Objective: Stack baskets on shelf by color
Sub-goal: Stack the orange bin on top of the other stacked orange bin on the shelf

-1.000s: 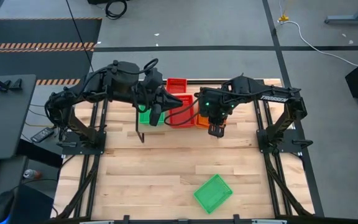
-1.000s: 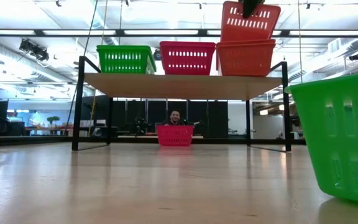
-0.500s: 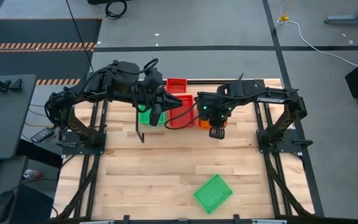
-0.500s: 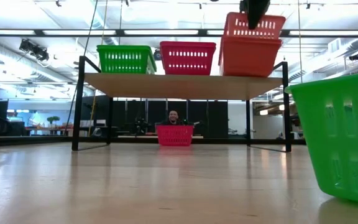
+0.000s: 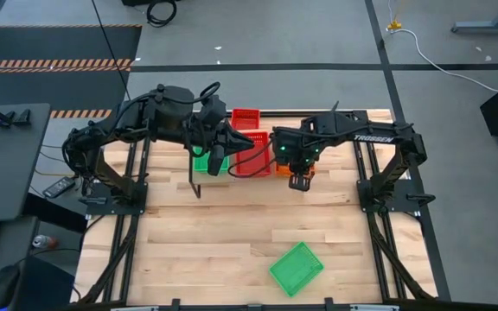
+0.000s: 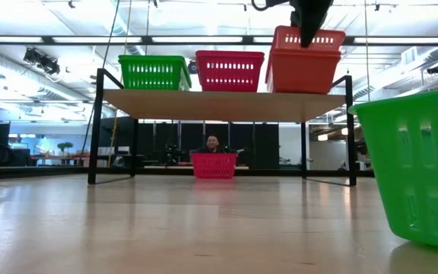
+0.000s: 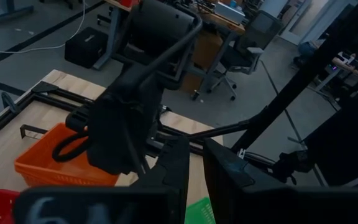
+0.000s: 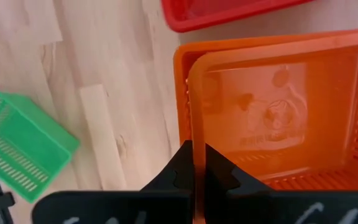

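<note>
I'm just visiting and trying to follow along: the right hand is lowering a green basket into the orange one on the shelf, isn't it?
Not quite. The basket pinched in the right hand is orange, not green, as the right wrist view shows: the held orange basket nests into the orange basket on the shelf. Green baskets sit elsewhere.

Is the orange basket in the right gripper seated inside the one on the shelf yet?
Mostly in. The held orange basket sits nested in the lower one, rim showing above; the right gripper pinches its wall.
</note>
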Action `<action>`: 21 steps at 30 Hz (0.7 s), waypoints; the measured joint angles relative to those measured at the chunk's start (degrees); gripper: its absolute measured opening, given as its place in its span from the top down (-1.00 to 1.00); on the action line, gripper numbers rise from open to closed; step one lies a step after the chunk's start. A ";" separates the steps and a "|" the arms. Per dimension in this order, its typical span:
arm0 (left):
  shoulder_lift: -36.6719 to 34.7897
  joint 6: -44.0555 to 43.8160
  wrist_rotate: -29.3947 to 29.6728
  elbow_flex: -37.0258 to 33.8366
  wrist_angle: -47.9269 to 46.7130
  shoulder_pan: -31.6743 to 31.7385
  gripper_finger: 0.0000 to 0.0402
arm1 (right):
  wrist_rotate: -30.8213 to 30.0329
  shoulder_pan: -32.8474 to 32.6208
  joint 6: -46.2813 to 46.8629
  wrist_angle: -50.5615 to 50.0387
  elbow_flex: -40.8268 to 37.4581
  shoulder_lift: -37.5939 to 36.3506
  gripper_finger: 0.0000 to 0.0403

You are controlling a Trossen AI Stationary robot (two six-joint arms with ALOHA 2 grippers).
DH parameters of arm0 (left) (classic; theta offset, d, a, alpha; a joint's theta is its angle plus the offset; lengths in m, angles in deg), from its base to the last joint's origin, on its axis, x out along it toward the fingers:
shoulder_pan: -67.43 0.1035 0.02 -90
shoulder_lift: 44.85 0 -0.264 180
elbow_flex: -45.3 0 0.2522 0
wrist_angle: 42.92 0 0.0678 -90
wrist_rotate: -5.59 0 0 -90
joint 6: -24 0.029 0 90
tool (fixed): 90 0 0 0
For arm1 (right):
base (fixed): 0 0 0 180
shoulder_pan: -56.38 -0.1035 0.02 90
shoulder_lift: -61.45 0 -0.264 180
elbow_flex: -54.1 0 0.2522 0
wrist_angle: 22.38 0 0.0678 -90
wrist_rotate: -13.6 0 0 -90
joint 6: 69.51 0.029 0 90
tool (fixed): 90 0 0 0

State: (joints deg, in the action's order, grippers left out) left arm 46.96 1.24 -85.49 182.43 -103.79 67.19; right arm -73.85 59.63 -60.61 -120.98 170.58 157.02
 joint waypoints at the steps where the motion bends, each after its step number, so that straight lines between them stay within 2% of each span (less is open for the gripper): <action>1: 0.00 0.01 0.00 0.00 -0.02 0.00 0.74 | -0.26 0.27 -0.12 0.00 0.00 0.01 0.94; 8: 0.00 0.03 0.00 0.00 -0.16 0.00 0.74 | -1.37 1.64 -3.26 -1.15 0.00 0.02 0.87; 21: 0.00 0.01 0.00 0.00 -0.45 -0.01 0.74 | -1.38 1.74 -3.43 -0.98 0.00 0.02 0.51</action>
State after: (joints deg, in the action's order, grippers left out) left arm 46.96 1.26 -85.49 182.43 -104.25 67.18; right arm -75.24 61.37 -64.04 -121.97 170.58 157.04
